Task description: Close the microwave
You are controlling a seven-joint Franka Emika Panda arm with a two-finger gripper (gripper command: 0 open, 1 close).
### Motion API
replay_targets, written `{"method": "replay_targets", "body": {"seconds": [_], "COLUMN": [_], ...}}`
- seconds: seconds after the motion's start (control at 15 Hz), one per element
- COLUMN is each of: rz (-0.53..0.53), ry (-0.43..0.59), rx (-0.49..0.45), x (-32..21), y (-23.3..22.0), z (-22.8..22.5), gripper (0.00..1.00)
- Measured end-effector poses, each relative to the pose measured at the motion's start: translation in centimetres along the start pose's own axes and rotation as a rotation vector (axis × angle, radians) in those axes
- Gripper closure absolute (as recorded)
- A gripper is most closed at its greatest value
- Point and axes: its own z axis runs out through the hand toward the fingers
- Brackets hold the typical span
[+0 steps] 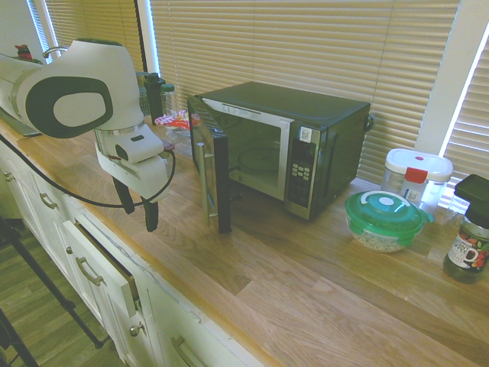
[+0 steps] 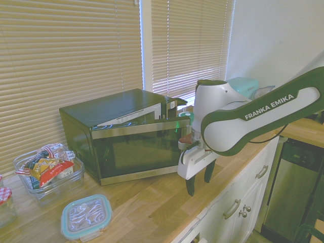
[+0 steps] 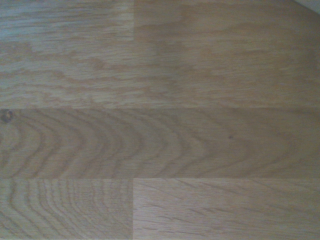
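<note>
The black microwave [image 1: 306, 126] stands on the wooden counter [image 1: 306, 283] in front of the window blinds. Its door [image 1: 211, 180] hangs open, swung out only partway, with the cavity showing behind it. In the second exterior view the door's dark glass outer face [image 2: 136, 151] is turned toward the camera. My gripper [image 1: 137, 208] hangs open over the counter near its front edge, fingers pointing down, beside the door's outer face and apart from it. Nothing is between the fingers. The wrist view holds only wood grain [image 3: 160, 120].
A green-lidded bowl [image 1: 384, 218], a white container with a red clip [image 1: 416, 172] and a dark jar [image 1: 467, 245] stand past the microwave. On its other side are a clear box of snacks [image 2: 48, 169] and a blue-rimmed container [image 2: 86, 217]. A drawer [image 1: 107, 264] is slightly open.
</note>
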Motion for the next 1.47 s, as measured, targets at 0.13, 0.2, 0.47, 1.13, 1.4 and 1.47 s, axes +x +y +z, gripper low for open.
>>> {"method": "replay_targets", "body": {"seconds": [0.13,0.2,0.47,1.13,1.4,1.47], "rz": [0.000,0.000,-0.001,-0.011,0.003,0.007], "ry": [-0.008,-0.011,0.005,0.051,0.069,0.068], "rx": [-0.009,-0.012,0.009,0.049,0.066,0.066], "x": [-0.1,0.0,1.0,3.3,4.8,5.4], "y": [0.0,-0.2,-1.4,-6.7,-7.9,-8.2], "z": [0.4,0.5,-0.7,-7.2,-9.2,-9.7], "gripper": [0.00,0.00,0.00,0.00,0.00,0.00]}}
